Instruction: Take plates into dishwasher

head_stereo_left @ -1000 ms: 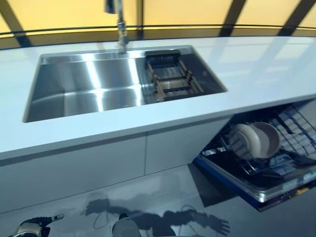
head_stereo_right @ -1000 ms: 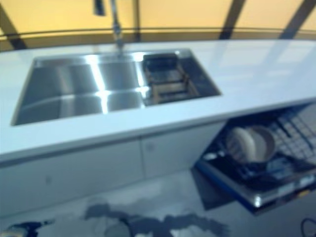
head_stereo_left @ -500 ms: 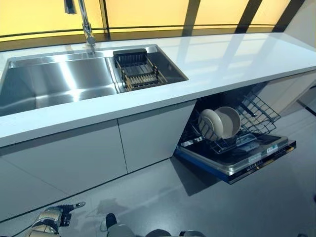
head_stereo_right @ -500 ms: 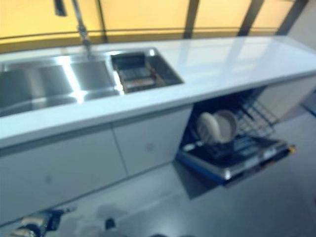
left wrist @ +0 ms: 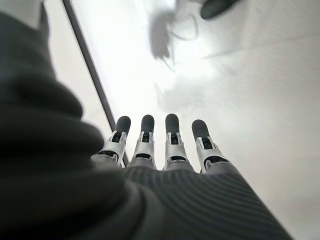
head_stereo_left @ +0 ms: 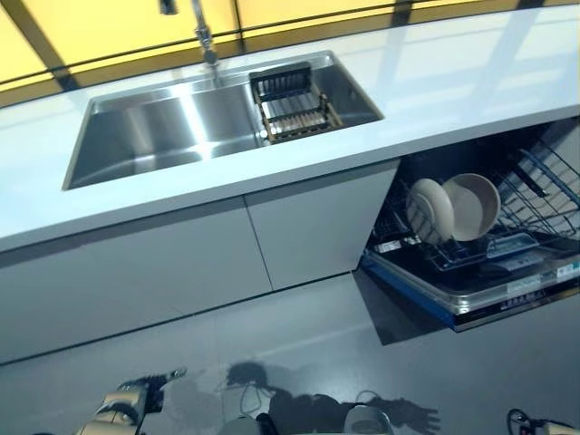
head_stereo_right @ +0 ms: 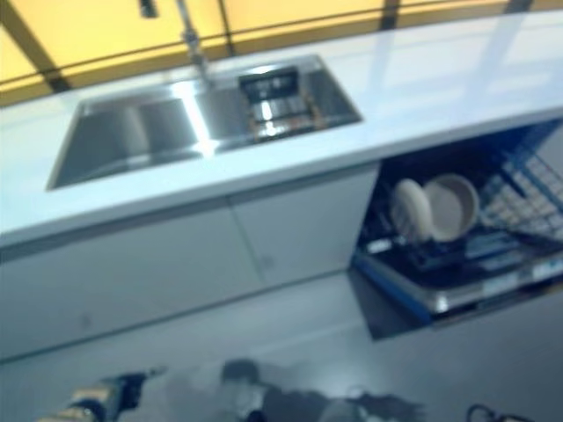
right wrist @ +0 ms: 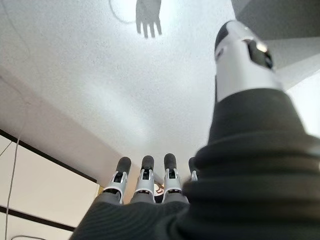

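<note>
White countertop carries a steel sink. Open dishwasher below, at right: two plates upright in its rack. Left robot hand and right robot hand hang low over the floor, fingers straight, empty.

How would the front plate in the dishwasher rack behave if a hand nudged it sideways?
The front plate stands on edge between rack wires, so it would probably tip against the bowl-like dish behind rather than slide. It looks rigid and glazed, likely slippery and chip-prone.
</note>
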You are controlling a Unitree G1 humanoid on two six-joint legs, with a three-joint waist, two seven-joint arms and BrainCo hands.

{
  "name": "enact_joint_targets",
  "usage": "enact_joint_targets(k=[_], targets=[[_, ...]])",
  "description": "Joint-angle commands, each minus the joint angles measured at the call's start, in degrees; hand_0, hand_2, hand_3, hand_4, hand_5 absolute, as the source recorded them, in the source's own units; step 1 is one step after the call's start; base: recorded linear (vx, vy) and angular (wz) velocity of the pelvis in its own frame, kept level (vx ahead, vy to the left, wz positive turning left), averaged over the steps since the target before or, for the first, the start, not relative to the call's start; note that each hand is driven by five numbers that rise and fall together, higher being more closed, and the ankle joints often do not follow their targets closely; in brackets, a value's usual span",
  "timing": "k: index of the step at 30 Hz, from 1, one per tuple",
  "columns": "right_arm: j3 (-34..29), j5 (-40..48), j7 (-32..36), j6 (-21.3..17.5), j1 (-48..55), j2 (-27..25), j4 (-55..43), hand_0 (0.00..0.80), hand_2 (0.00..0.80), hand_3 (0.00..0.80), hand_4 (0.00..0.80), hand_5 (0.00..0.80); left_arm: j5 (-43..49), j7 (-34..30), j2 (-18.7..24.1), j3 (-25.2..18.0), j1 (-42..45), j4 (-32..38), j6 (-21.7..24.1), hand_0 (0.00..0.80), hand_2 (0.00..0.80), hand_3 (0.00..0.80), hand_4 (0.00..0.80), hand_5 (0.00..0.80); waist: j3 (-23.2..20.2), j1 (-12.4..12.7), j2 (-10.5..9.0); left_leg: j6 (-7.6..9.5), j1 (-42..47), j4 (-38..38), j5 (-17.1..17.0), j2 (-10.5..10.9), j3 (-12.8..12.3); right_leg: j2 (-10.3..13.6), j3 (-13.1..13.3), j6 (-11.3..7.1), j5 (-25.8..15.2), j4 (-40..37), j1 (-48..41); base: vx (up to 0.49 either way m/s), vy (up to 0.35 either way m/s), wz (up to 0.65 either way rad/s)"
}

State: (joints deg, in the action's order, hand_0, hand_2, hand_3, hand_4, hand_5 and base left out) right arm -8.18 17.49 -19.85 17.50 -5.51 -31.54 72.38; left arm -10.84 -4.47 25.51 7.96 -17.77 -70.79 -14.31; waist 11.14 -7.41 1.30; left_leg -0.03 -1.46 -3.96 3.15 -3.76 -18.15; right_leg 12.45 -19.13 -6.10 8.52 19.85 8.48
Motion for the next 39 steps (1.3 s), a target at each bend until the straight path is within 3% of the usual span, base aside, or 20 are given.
enact_joint_targets(k=[1, 5, 6, 9, 10, 12, 14, 16, 18, 20, 22, 27, 33, 37, 39], targets=[[1.32, 0.75, -3.55, 1.82, -2.41, -1.55, 2.01, 0.0, 0.0, 0.0, 0.0, 0.0, -0.52, 4.81, -0.47, 0.03, 2.2, -0.79, 0.29, 0.0, 0.0, 0.0, 0.0, 0.0, 3.0, 0.73, -0.27, -1.32, 8.27, 3.06, 2.29, 4.4, 3.83, -9.25, -1.47, 1.23, -11.33, -9.97, 1.71, -0.205, -0.076, 0.31], [1.68, -2.73, -1.46, 1.16, -2.2, -3.69, 2.43, 0.0, 0.0, 0.0, 0.0, 0.0, 2.8, 3.89, 0.27, -0.71, 5.09, -1.84, 2.77, 0.0, 0.0, 0.0, 0.0, 0.0, 2.78, 1.92, -1.03, -0.56, 8.8, 3.37, 2.71, 4.89, 0.63, -9.38, -5.16, 1.64, -11.37, -12.35, -0.38, -0.123, -0.011, 0.12], [1.7, -2.87, -1.05, 0.44, -1.62, -4.26, 1.62, 0.0, 0.0, 0.0, 0.0, 0.0, 3.01, 3.65, 0.83, -0.67, 6.03, -1.51, 2.89, 0.0, 0.0, 0.0, 0.0, 0.0, 3.14, 1.81, -0.69, 0.26, 8.44, 3.22, 2.68, 5.44, 0.74, -8.39, -4.94, 0.89, -12.03, -6.55, 1.65, -0.127, 0.043, -0.17], [0.84, -3.23, -1.45, 0.75, -0.71, -4.34, 0.93, 0.0, 0.0, 0.0, 0.0, 0.0, 2.66, 2.97, 1.79, -0.79, 6.34, -1.36, 1.55, 0.0, 0.0, 0.0, 0.0, 0.0, 4.03, 1.36, -0.13, 1.67, 6.99, 1.89, 2.38, 4.45, 1.36, -4.79, 0.77, -0.74, -12.48, 5.08, 5.37, -0.112, -0.038, -0.06], [0.49, -3.31, -1.58, 1.28, -0.96, -4.46, 0.99, 0.0, 0.0, 0.0, 0.0, 0.0, 1.41, 3.15, 2.03, -0.89, 6.08, -1.54, 0.97, 0.0, 0.0, 0.0, 0.0, 0.0, 4.56, 1.76, -0.15, 1.53, 5.93, 0.17, 2.34, 3.08, 0.9, -1.46, 2.87, -0.42, -12.34, 5.33, 4.74, -0.181, -0.289, 0.05], [-0.34, -3.15, -1.9, 1.96, -1.98, -4.49, 2.63, 0.0, 0.0, 0.0, 0.0, 0.0, -0.54, 3.3, 1.6, -0.76, 5.8, -2.65, 0.24, 0.0, 0.0, 0.0, 0.0, 0.0, 5.45, 2.74, -0.46, 1.04, 2.58, -5.83, 3.77, 0.19, 2.42, 5.42, 9.35, 0.25, -13.62, -1.34, 1.29, -0.177, -0.431, 0.34], [-0.57, -2.4, -2.7, 2.92, -2.49, -3.94, 3.61, 0.0, 0.0, 0.0, 0.0, 0.0, -0.48, 3.38, 1.06, -0.78, 5.92, -3.59, -0.29, 0.0, 0.0, 0.0, 0.0, 0.0, 5.57, 2.66, -0.71, 0.69, -0.3, -10.31, 5.07, -1.21, 3.61, 7.55, 13.5, -0.14, -13.91, -5.01, 0.38, -0.122, -0.419, 0.23], [-0.57, -2.39, -3.81, 4.37, -3.45, -3.34, 4.17, 0.0, 0.0, 0.0, 0.0, 0.0, -1.22, 4.47, 0.36, -1.31, 6.86, -4.29, -0.63, 0.0, 0.0, 0.0, 0.0, 0.0, 5.81, 2.93, -1.51, 0.56, -3.08, -15.96, 7.66, -2.39, 1.72, 5.97, 11.94, -1.01, -11.14, -6.31, -0.73, -0.114, -0.371, -0.1], [-0.07, -0.57, -4.35, 4.49, -2.86, -2.36, 3.8, 0.0, 0.0, 0.0, 0.0, 0.0, -0.63, 3.68, 0.88, -2.28, 7.76, -3.53, -0.84, 0.0, 0.0, 0.0, 0.0, 0.0, 6.82, 3.12, -0.92, 0.0, -4.13, -16.83, 6.36, -4.32, 2.34, 4.56, 13.01, -1.03, -9.63, -1.93, 1.02, -0.11, -0.284, -0.2], [-0.22, 1.29, -4.27, 3.74, -2.94, -2.03, 3.69, 0.0, 0.0, 0.0, 0.0, 0.0, 0.01, 2.23, 1.52, -2.26, 6.58, -2.02, -2.06, 0.0, 0.0, 0.0, 0.0, 0.0, 7.94, 2.99, -0.97, -0.05, -5.53, -17.06, 5.38, -5.51, 1.65, 3.77, 12.64, -1.3, -8.8, -2.36, 1.69, -0.216, -0.285, -0.02], [-0.31, 3.4, -3.93, 3.15, -3.08, -1.49, 3.56, 0.0, 0.0, 0.0, 0.0, 0.0, -1.79, 4.07, 1.13, -1.29, 5.15, -0.99, -2.61, 0.0, 0.0, 0.0, 0.0, 0.0, 9.32, 2.8, -0.8, -0.66, -7.8, -16.74, 4.18, -5.57, 2.74, 2.85, 12.28, -1.27, -8.0, -1.89, 3.32, -0.257, -0.206, -0.07], [0.96, 8.77, -4.44, 2.29, -5.36, -0.78, 2.38, 0.0, 0.0, 0.0, 0.0, 0.0, -2.88, 5.78, 0.75, -0.28, 2.39, 2.06, -4.0, 0.0, 0.0, 0.0, 0.0, 0.0, 13.42, 2.18, 0.03, -1.06, -13.18, -20.27, 3.84, -6.47, 2.53, 2.18, 11.1, -0.56, -5.61, 3.81, 9.7, -0.286, -0.162, -0.03], [0.94, 12.77, -5.53, 1.31, -7.16, -0.79, 2.43, 0.0, 0.0, 0.0, 0.0, 0.0, -2.51, 7.29, -0.69, -0.67, 2.86, 2.12, -3.67, 0.0, 0.0, 0.0, 0.0, 0.0, 15.38, 1.24, 2.12, -0.91, -16.21, -24.8, 5.4, -6.69, 2.12, 1.62, 11.34, 1.52, -2.06, 10.76, 14.03, -0.09, -0.084, -0.05], [0.69, 17.01, -1.58, 1.39, -9.12, -3.57, 2.63, 0.0, 0.0, 0.0, 0.0, 0.0, -2.12, 7.96, -1.51, -0.22, 3.02, 2.44, -3.13, 0.0, 0.0, 0.0, 0.0, 0.0, 16.1, 0.75, 3.8, -0.93, -18.69, -28.44, 6.59, -6.98, 2.62, 1.75, 12.04, 3.03, 0.45, 16.09, 17.44, -0.002, -0.038, -0.04], [0.53, 21.41, 0.33, 0.86, -10.94, -5.35, 2.42, 0.0, 0.0, 0.0, 0.0, 0.0, -2.19, 8.08, -1.24, 0.19, 2.41, 3.0, -3.99, 0.0, 0.0, 0.0, 0.0, 0.0, 16.24, 0.71, 4.22, -1.3, -20.19, -31.36, 9.04, -6.96, 3.45, 1.74, 12.67, 2.99, 2.94, 19.26, 19.08, 0.025, -0.044, -0.06]])
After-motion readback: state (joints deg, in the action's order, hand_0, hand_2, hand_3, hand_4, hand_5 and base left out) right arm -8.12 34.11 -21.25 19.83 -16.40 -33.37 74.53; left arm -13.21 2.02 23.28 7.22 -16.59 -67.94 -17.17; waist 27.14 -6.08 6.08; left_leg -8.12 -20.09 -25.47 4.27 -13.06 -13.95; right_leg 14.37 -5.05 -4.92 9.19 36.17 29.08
